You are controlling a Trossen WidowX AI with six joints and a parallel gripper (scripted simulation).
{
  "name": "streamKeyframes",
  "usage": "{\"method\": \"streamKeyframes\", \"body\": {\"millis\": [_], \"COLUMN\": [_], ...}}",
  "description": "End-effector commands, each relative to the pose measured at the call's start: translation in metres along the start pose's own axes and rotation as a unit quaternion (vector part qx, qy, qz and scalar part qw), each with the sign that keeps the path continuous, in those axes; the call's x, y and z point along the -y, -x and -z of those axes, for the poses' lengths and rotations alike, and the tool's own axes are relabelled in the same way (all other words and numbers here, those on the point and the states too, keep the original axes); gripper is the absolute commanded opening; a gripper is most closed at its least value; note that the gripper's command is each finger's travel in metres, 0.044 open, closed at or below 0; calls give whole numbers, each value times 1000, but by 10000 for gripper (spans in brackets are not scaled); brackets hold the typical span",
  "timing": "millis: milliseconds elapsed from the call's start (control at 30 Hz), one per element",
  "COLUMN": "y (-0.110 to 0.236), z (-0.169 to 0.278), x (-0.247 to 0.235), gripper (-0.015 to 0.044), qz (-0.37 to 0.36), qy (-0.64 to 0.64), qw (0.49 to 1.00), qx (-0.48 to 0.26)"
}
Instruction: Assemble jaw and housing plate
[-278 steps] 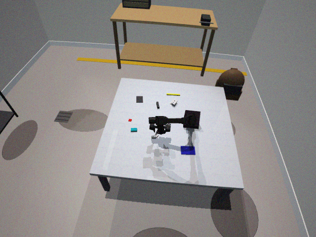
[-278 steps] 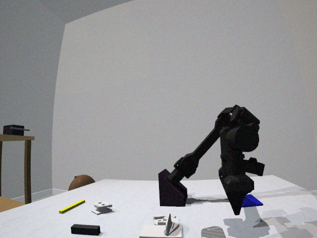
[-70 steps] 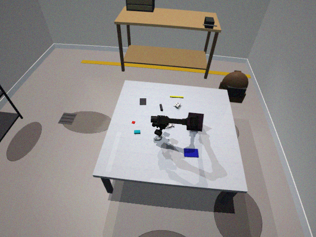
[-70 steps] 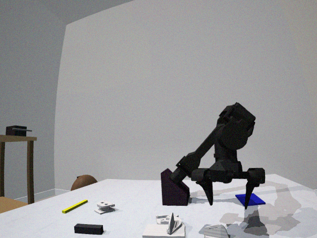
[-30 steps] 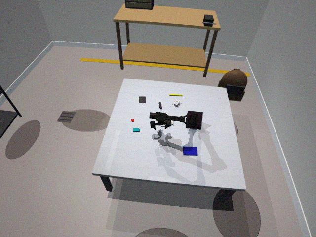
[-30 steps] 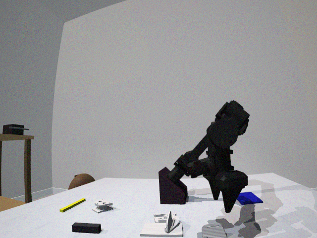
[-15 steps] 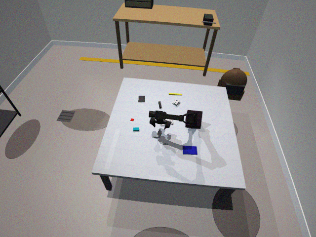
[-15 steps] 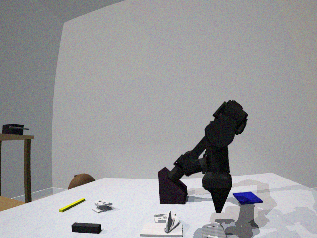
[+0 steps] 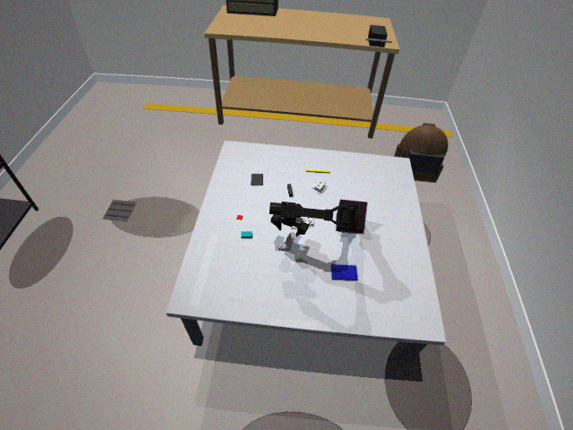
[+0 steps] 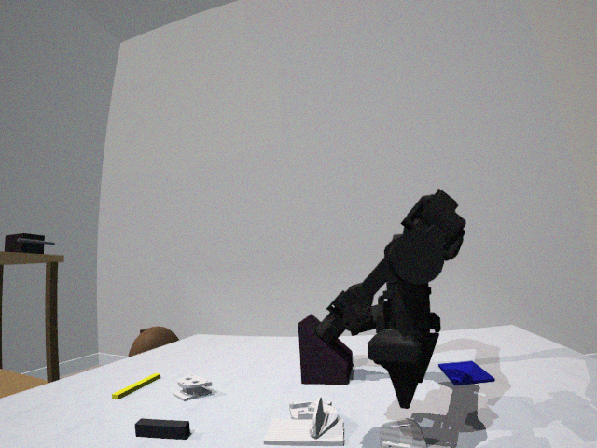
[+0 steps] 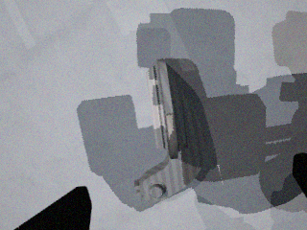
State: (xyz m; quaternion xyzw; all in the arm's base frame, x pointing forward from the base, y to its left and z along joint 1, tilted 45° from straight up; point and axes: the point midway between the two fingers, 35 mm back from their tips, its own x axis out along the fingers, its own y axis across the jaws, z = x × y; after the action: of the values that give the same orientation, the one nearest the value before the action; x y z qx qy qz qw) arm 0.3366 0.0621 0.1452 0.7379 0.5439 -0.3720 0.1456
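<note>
The loose grey jaw [image 9: 283,247] [image 10: 402,434] [image 11: 175,179] lies on the white table; its toothed end with a round boss is at the lower left of its outline in the wrist view. My gripper [image 9: 290,229] [image 10: 415,393] [image 11: 195,182] is open and empty above it, with the jaw between the fingers' lines in the wrist view but below them. The white base [image 10: 289,436] carries a white jaw [image 10: 325,423] with a raised, pointed blade; the arm partly covers them in the top view, and the pins are hard to make out. A small white plate-like part, likely the housing plate [image 9: 319,186] [image 10: 193,383], lies farther back, tilted.
A black block [image 9: 290,190] [image 10: 161,428] and a yellow bar [image 9: 318,171] [image 10: 136,385] lie beyond the base. A blue plate [image 9: 344,272] [image 10: 465,372] lies near the arm's base. A cyan block [image 9: 246,234], red square [image 9: 239,217] and dark square [image 9: 256,179] lie left.
</note>
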Motion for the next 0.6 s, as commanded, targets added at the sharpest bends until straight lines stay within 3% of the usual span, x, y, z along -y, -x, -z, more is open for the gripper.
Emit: {"method": "streamKeyframes", "body": {"millis": [0, 567], "y": [-27, -44], "z": [0, 0], "x": [3, 3], "gripper": [440, 440], "qz": [6, 6], "qy": [-5, -4], "qw": [1000, 1000], "qx": [0, 0]}}
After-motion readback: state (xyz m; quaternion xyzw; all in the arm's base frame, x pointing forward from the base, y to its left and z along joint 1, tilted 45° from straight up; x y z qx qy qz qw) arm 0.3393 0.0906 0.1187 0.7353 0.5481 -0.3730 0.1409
